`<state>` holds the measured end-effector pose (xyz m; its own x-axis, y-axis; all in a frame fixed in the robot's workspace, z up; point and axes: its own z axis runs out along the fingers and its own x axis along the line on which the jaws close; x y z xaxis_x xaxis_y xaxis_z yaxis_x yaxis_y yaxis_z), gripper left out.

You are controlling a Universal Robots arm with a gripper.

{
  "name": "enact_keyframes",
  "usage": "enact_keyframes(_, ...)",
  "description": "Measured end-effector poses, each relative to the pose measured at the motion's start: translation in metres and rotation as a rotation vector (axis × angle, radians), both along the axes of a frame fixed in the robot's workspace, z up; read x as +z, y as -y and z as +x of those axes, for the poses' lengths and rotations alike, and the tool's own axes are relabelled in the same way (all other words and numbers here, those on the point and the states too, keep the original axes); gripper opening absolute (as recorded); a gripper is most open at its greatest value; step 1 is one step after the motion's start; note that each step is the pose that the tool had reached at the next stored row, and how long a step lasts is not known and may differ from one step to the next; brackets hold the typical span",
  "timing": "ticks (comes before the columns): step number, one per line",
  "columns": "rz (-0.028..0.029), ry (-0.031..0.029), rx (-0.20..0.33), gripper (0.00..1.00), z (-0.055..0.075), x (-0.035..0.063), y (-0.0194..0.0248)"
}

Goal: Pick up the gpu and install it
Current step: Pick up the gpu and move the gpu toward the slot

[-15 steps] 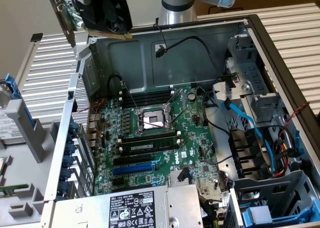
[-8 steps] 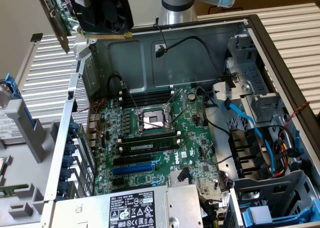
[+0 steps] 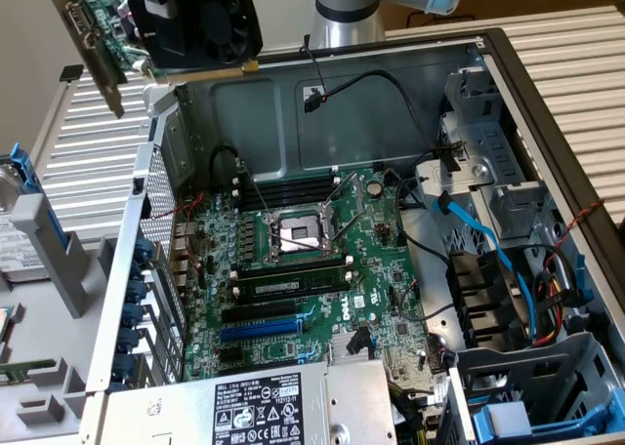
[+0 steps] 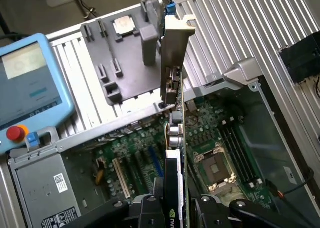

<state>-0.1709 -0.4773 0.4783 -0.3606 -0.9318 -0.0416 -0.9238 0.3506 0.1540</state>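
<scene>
We see our tool (image 4: 176,210) partly closed, its fingers clamped on the gpu (image 3: 186,20), holding it edge-on, raised clear above the motherboard (image 3: 293,269) in the open case (image 3: 391,84).

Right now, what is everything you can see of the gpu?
The gpu is a small green circuit card with a black fan shroud and a silver metal end bracket. It hangs tilted in the air over a corner of the open computer case, at the exterior view's upper left, well clear of the motherboard. The gripper clamps it at the shroud; nothing else touches it.
</scene>
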Motion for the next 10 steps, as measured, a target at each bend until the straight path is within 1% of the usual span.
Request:
enact_keyframes(3,-0.0002,-0.0001,0.05,0.29,0.0,-0.0002,0.0)
enact_keyframes(6,-0.0004,-0.0007,0.05,0.29,0.0,-0.0002,0.0001)
enact_keyframes(7,-0.0001,-0.0104,0.053,0.29,0.0001,-0.0002,0.0)
enact_keyframes(8,0.0002,-0.026,0.056,0.29,0.0001,-0.0001,0.0)
enact_keyframes(9,0.0008,-0.043,0.06,0.29,0.0,-0.0001,0.0)
enact_keyframes(10,0.0011,-0.0581,0.064,0.29,0.0001,-0.0002,0.0)
